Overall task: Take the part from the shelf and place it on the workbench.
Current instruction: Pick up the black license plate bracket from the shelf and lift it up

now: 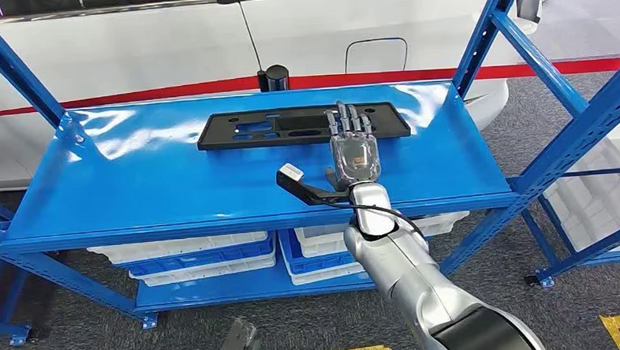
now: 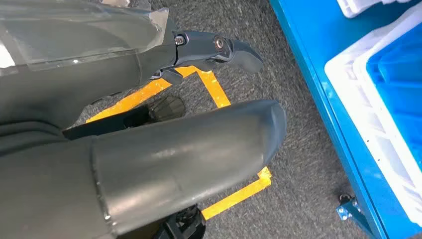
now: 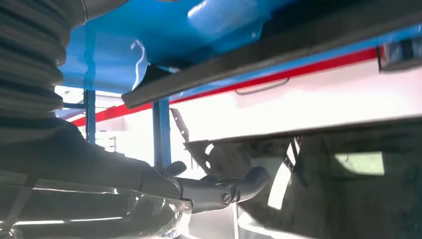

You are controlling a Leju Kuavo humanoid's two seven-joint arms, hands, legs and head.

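Black plastic is what the part [image 1: 303, 126] appears to be made of: a long, flat, rectangular plate with several cut-outs and recesses, lying flat on the upper board of the blue shelf [image 1: 134, 190], toward its back edge and lengthwise along it. The task is judged to be at its very start, since the part is not yet lifted and nothing has been carried to a table. The right hand [image 1: 351, 145] is stretched out over the shelf with its fingers [image 1: 344, 120] extended and apart, their tips lying at the far edge of the part's right portion; nothing is held, and whether the tips actually touch the plate cannot be told. In the right wrist view the part's dark edge [image 3: 259, 64] is seen just beyond the fingers. The left hand [image 2: 149, 164] hangs low beside the shelf, above grey carpet with yellow floor tape [image 2: 219, 99]; it holds nothing, and its fingers appear uncurled. Grasping, lifting and carrying all remain to be done
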